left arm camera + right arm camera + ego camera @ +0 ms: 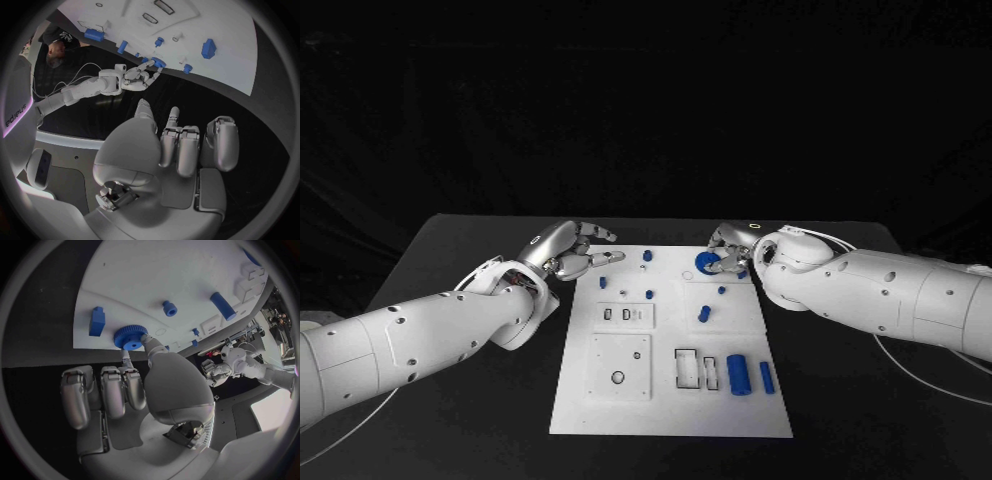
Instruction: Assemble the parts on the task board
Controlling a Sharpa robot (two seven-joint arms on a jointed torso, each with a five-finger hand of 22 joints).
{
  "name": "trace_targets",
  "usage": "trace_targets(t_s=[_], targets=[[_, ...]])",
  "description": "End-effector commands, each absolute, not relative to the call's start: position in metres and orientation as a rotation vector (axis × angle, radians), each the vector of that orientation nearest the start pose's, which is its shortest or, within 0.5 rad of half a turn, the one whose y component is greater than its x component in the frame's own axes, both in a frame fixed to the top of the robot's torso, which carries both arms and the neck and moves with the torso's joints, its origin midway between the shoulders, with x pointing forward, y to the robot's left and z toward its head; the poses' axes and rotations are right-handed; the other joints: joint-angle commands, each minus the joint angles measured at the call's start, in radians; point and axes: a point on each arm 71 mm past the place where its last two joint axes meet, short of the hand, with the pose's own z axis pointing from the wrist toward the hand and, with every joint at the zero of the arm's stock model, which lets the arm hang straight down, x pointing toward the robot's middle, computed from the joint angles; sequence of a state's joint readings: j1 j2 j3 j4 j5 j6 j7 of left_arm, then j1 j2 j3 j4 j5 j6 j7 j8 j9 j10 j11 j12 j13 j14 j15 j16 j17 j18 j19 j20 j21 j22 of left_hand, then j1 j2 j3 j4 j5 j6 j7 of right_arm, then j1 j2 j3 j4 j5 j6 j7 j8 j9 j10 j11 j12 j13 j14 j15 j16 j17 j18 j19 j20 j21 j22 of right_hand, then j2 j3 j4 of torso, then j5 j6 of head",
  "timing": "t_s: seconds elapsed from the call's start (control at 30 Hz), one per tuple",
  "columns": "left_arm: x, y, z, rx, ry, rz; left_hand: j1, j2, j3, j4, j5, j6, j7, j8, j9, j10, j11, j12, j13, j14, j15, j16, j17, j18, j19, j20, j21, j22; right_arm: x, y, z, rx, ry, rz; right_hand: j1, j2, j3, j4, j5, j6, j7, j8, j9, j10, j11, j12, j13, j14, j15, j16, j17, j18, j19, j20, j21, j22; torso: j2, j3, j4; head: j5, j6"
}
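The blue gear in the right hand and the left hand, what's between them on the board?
In the head view, one small blue peg stands between the left hand and the blue gear.

The right hand (730, 252) covers part of the blue gear (708, 262) in the head view. Small blue parts (648, 256) stand at the task board's (672, 420) far end.
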State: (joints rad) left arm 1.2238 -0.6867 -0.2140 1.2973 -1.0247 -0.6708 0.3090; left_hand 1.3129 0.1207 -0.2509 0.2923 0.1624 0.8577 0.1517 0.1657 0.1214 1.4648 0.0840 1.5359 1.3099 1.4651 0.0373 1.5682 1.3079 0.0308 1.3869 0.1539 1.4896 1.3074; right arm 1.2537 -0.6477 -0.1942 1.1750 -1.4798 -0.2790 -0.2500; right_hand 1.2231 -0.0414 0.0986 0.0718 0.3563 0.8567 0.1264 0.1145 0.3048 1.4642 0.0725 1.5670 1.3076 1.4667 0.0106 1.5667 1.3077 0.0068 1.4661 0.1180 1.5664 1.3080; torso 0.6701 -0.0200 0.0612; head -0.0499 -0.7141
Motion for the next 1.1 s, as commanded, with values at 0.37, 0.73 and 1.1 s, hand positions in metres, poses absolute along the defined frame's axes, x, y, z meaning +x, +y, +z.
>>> trace_targets(t_s=[0.37,0.73,1.1], targets=[[0.5032,0.1859,-0.2149,-0.028,1.400,-0.934,0.010,0.001,-0.006,-0.002,0.007,-0.004,-0.001,0.003,0.001,0.058,-0.002,-0.003,0.176,0.106,0.002,0.003,0.263,0.012,-0.005,0.001,-0.003,0.113,0.5396,-0.2155,-0.2347,-0.144,1.815,0.248,0.008,0.003,0.029,-0.013,0.015,0.024,0.000,0.004,0.008,0.107,-0.005,0.004,0.263,0.104,-0.008,0.004,0.263,-0.007,0.105,-0.003,0.004,0.263,0.000,-0.0002,0.0005,0.001,-0.001],[0.5028,0.1856,-0.2148,-0.026,1.399,-0.936,0.010,0.001,-0.006,-0.002,0.007,-0.004,-0.001,0.004,0.001,0.058,-0.002,-0.004,0.175,0.106,0.002,0.003,0.263,0.012,-0.006,0.001,-0.004,0.113,0.5390,-0.2140,-0.2351,-0.152,1.817,0.240,0.040,0.002,0.079,-0.052,0.025,0.088,-0.006,0.024,0.029,0.107,-0.010,0.004,0.263,0.104,-0.012,0.004,0.263,-0.007,0.105,-0.007,0.004,0.263,0.000,0.0004,-0.0002,0.008,0.000],[0.5022,0.1853,-0.2146,-0.025,1.398,-0.938,0.010,0.001,-0.006,-0.002,0.007,-0.004,-0.001,0.004,0.001,0.058,-0.002,-0.004,0.175,0.106,0.002,0.003,0.263,0.012,-0.006,0.001,-0.004,0.113,0.5374,-0.2119,-0.2306,-0.141,1.756,0.289,0.038,-0.001,0.105,-0.063,0.048,0.141,-0.006,0.035,0.041,0.107,-0.012,0.004,0.263,0.104,-0.015,0.004,0.263,-0.007,0.105,-0.010,0.004,0.263,0.000,-0.0006,0.0007,0.005,0.002]])
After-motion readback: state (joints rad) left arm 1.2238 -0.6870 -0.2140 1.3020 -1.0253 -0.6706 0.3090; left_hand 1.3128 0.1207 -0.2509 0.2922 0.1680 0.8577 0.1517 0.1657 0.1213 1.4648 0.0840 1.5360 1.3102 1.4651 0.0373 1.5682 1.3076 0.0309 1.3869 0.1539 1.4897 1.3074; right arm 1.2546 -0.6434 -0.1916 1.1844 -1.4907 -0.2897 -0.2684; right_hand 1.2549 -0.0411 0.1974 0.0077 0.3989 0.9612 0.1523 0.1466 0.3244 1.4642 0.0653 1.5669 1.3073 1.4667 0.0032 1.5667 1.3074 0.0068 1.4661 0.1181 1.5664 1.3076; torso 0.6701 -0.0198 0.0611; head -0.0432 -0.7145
